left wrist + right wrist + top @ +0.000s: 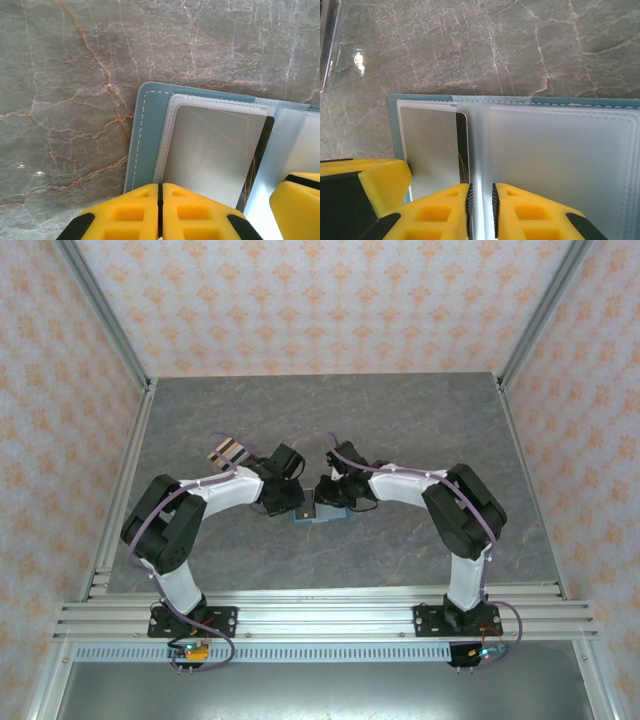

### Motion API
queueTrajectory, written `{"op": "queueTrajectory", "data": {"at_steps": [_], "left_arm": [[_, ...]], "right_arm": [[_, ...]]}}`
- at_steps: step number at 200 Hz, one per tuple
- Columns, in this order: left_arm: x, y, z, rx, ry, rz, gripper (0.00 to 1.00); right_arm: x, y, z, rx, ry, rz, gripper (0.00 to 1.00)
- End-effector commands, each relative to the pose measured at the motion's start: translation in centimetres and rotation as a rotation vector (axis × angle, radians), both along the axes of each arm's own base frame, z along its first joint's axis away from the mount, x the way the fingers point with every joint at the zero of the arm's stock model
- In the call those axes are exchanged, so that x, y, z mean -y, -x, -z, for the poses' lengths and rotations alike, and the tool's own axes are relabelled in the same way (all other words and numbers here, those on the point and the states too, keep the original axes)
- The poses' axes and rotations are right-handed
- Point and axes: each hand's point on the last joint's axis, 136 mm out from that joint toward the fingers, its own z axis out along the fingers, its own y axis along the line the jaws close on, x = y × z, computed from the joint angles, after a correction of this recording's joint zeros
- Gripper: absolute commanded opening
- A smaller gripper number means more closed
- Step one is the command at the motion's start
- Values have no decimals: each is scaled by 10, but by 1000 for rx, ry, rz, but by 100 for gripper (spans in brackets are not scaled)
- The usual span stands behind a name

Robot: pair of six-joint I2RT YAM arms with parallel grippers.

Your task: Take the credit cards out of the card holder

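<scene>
Your left gripper (160, 210) is shut at the left edge of the grey card's pocket; your right gripper (481, 210) is part open over the wallet (560, 160) fold. Next, draw the card straight back.

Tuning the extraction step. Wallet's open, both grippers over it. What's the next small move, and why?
Probably draw the left gripper back toward its base, sliding the grey card out of the card holder. It looks shut over the left side of the card's pocket, the card sits skewed in its pocket, and the right gripper appears part open above the clear sleeve.
</scene>
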Motion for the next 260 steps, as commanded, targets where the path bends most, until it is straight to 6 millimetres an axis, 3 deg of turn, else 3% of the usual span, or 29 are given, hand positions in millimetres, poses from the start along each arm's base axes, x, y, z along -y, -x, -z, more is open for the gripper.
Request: {"op": "queueTrajectory", "data": {"at_steps": [1, 61, 116, 260], "left_arm": [[-12, 10, 12, -35, -77, 10, 8], [-17, 17, 20, -55, -94, 7, 5], [-20, 20, 27, -71, -107, 3, 4], [-30, 33, 49, -124, -157, 11, 0]], "right_arm": [[-4, -3, -20, 41, -57, 0, 20], [-10, -1, -22, 44, -100, -18, 17], [-10, 1, -3, -28, -57, -18, 21], [-20, 5, 5, -64, -101, -51, 18]]}}
